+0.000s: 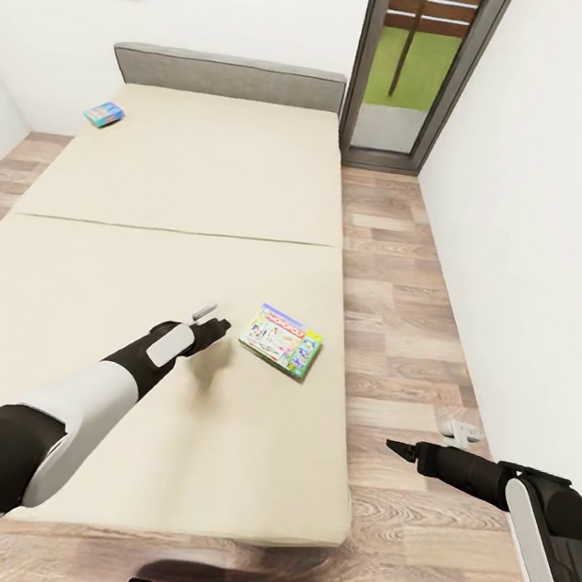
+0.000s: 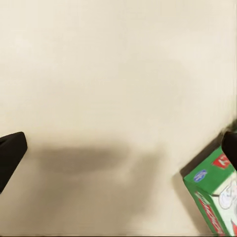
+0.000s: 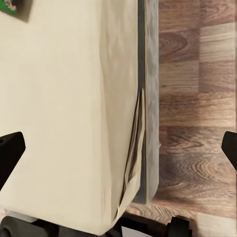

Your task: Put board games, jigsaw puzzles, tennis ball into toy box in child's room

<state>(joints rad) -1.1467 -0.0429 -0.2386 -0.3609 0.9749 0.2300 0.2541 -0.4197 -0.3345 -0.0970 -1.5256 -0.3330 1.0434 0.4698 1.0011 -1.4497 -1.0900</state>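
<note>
Board game [image 1: 281, 340] lies just beside left claw [image 1: 211, 319] (spread wide).

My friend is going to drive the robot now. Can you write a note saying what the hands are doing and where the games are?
Left gripper: open, empty, over the bed, just short of the near board game.
Right gripper: empty, out over the wood floor beside the bed; its wrist view shows the fingers spread apart.
Far board game: lying near the headboard, untouched.
Done: nothing picked up yet from the bed.
Left: grab both board games and carry them to the toy box.
</note>
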